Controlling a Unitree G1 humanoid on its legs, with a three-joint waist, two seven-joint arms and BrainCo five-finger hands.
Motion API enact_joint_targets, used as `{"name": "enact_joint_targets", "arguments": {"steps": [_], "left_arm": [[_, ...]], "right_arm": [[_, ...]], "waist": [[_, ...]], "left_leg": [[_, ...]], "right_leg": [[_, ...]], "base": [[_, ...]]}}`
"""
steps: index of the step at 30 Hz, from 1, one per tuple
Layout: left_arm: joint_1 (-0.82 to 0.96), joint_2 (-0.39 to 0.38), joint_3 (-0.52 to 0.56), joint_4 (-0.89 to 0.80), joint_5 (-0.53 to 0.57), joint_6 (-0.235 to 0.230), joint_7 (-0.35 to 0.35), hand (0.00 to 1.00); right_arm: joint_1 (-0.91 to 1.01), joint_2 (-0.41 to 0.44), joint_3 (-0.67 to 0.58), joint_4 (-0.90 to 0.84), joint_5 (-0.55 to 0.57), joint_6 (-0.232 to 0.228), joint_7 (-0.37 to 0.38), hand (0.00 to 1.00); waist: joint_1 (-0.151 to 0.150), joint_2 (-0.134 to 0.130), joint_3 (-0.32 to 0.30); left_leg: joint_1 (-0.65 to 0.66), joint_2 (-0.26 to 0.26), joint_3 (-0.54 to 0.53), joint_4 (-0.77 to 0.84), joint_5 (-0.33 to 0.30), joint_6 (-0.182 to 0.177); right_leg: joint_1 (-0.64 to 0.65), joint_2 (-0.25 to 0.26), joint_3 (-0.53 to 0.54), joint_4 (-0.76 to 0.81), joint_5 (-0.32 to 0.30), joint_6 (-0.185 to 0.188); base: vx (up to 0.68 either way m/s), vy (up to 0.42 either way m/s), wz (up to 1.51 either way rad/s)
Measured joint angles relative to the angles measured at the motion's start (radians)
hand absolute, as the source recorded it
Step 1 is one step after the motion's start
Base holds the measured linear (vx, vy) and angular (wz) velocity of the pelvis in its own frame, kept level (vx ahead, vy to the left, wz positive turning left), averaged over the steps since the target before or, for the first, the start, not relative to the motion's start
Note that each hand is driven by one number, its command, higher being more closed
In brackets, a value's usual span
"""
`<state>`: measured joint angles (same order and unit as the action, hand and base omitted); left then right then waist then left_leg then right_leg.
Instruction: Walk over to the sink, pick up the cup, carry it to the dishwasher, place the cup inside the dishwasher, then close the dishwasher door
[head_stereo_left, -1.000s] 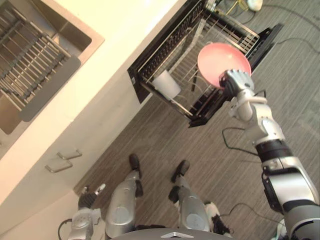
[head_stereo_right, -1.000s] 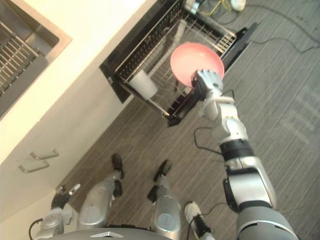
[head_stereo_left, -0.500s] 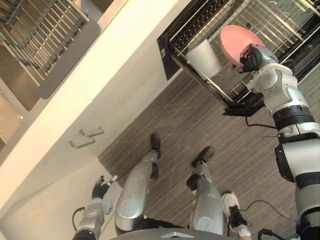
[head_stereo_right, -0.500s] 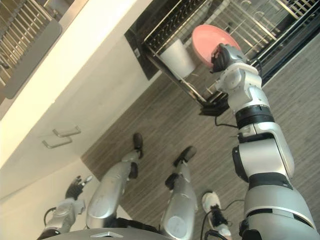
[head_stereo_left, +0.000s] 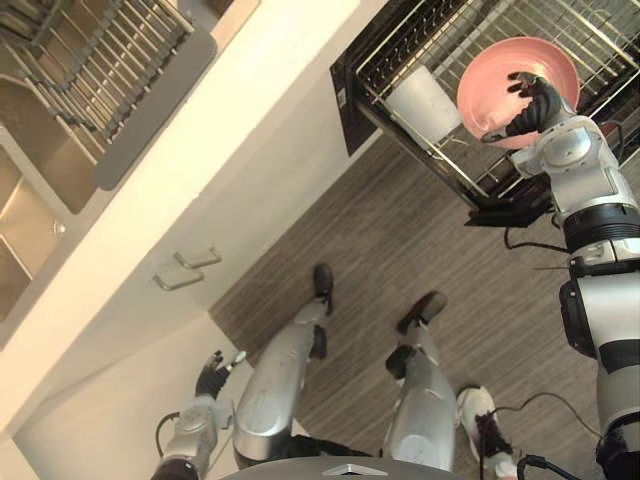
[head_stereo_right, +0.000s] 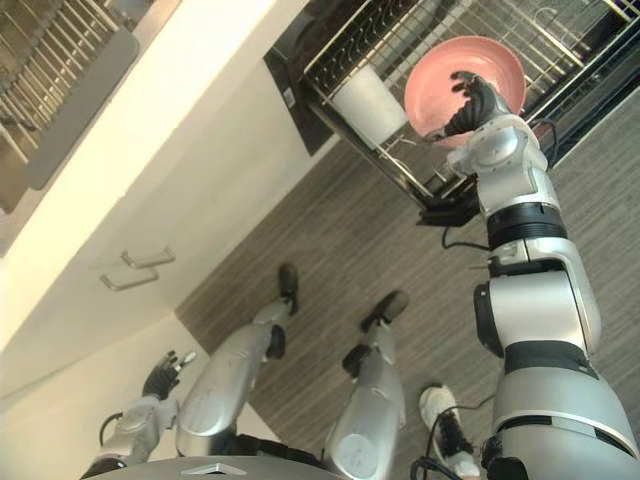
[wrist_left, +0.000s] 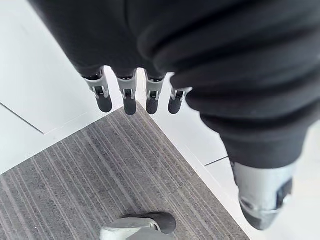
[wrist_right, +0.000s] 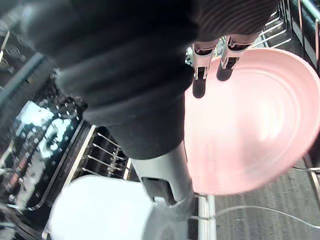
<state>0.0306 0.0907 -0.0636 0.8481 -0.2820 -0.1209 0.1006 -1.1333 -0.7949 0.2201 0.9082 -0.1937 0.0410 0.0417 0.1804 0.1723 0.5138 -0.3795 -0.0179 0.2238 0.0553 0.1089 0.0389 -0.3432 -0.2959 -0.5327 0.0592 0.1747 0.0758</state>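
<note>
A pink bowl lies in the pulled-out wire rack of the dishwasher, its hollow side facing me. A white cup stands in the same rack, just left of the bowl. My right hand is open, its fingers spread straight over the bowl's near rim. I cannot tell whether they touch it. The cup sits beside the thumb in the right wrist view. My left hand hangs open low at my left side, fingers straight, holding nothing.
The cream counter runs diagonally, with a steel sink and a grey dish rack at the upper left. Cabinet handles show below the counter. The dark edge of the dishwasher door juts out by my right forearm. Grey striped carpet lies underfoot.
My right hand's fingers have uncurled from the pink bowl, which now rests in the rack with its hollow side showing. The head camera has shifted. The left hand hangs as before.
</note>
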Motion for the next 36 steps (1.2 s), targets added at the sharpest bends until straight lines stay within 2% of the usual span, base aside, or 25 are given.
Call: {"name": "enact_joint_targets", "arguments": {"steps": [4,6,9,10,12,14,18,22,26,32,33,36], "left_arm": [[0.011,0.000,0.000,-0.034,0.000,-0.001,-0.006,0.00],[0.017,-0.001,0.001,-0.052,0.001,0.000,-0.007,0.00],[0.050,-0.003,0.005,-0.077,0.001,-0.007,-0.014,0.00],[0.059,-0.003,0.007,-0.078,0.002,-0.010,-0.018,0.00],[0.079,-0.008,0.022,-0.073,0.002,-0.020,-0.021,0.00],[0.102,-0.012,0.025,-0.058,0.003,-0.026,-0.021,0.00],[0.140,-0.017,0.026,-0.002,0.016,-0.048,-0.020,0.00],[0.149,-0.019,0.027,0.063,0.031,-0.074,-0.018,0.00],[0.155,-0.022,0.025,0.087,0.052,-0.100,-0.011,0.00],[0.161,-0.023,0.023,0.098,0.051,-0.120,0.001,0.00],[0.161,-0.023,0.022,0.099,0.049,-0.120,0.001,0.00],[0.160,-0.023,0.016,0.099,0.049,-0.118,0.001,0.00]], "right_arm": [[-0.010,-0.001,-0.037,-0.119,0.041,-0.035,-0.003,0.00],[-0.011,0.000,-0.072,-0.145,0.078,-0.036,-0.055,0.00],[-0.008,0.001,-0.218,-0.149,0.207,-0.036,-0.199,0.00],[0.001,0.001,-0.273,-0.160,0.239,-0.037,-0.242,1.00],[0.069,-0.003,-0.393,-0.236,0.310,-0.040,-0.329,1.00],[0.152,-0.002,-0.471,-0.265,0.374,-0.042,-0.377,1.00],[0.358,0.015,-0.587,-0.262,0.547,-0.036,-0.390,1.00],[0.530,0.097,-0.639,-0.262,0.698,-0.017,-0.334,1.00],[0.621,0.190,-0.656,-0.212,0.862,0.015,-0.261,1.00],[0.605,0.224,-0.620,-0.173,0.986,0.029,-0.131,1.00],[0.567,0.224,-0.603,-0.147,1.020,0.029,-0.094,1.00],[0.478,0.224,-0.566,-0.079,1.067,0.029,-0.057,1.00]], "waist": [[-0.026,0.004,-0.002],[-0.034,0.004,-0.002],[-0.057,0.003,-0.002],[-0.068,0.003,-0.002],[-0.085,0.003,-0.005],[-0.095,0.003,-0.033],[-0.118,0.000,-0.066],[-0.152,-0.001,-0.077],[-0.155,-0.002,-0.077],[-0.147,-0.001,-0.077],[-0.145,-0.001,-0.078],[-0.131,0.004,-0.080]], "left_leg": [[0.060,-0.007,-0.007,-0.072,0.023,-0.011],[0.093,-0.007,-0.008,-0.100,0.037,-0.013],[0.165,-0.008,-0.018,-0.131,0.052,-0.007],[0.180,-0.009,-0.023,-0.132,0.052,-0.007],[0.208,-0.008,-0.025,-0.133,0.047,-0.015],[0.212,-0.008,-0.019,-0.134,0.045,-0.017],[0.248,-0.002,0.001,-0.140,0.039,-0.023],[0.261,0.019,0.022,-0.141,0.024,-0.038],[0.256,0.041,0.025,-0.141,0.027,-0.048],[0.223,0.042,0.021,-0.141,0.031,-0.053],[0.207,0.040,0.019,-0.141,0.034,-0.054],[0.189,0.035,0.012,-0.141,0.048,-0.047]], "right_leg": [[0.032,0.000,-0.002,-0.001,-0.008,0.002],[0.056,0.003,-0.004,-0.002,-0.010,0.005],[0.123,0.005,-0.018,-0.003,-0.016,0.013],[0.142,0.005,-0.024,-0.004,-0.018,0.016],[0.173,0.006,-0.026,-0.004,-0.027,0.024],[0.176,0.006,-0.025,-0.004,-0.030,0.028],[0.205,0.010,-0.012,-0.006,-0.037,0.029],[0.203,0.027,0.006,-0.011,-0.047,0.019],[0.202,0.052,0.008,-0.029,-0.047,0.009],[0.175,0.054,0.002,-0.037,-0.039,0.006],[0.162,0.051,-0.001,-0.038,-0.033,0.002],[0.144,0.043,-0.007,-0.029,-0.027,0.004]], "base": [[0.00,0.005,0.02],[0.03,-0.035,0.04],[0.06,-0.046,0.08],[0.07,-0.045,0.12],[0.06,-0.040,0.08],[0.07,-0.056,-0.01],[0.06,-0.063,-0.14],[0.01,-0.069,-0.21],[0.00,-0.089,-0.06],[0.03,-0.042,0.04],[0.07,-0.033,0.07],[0.07,-0.035,0.08]]}}
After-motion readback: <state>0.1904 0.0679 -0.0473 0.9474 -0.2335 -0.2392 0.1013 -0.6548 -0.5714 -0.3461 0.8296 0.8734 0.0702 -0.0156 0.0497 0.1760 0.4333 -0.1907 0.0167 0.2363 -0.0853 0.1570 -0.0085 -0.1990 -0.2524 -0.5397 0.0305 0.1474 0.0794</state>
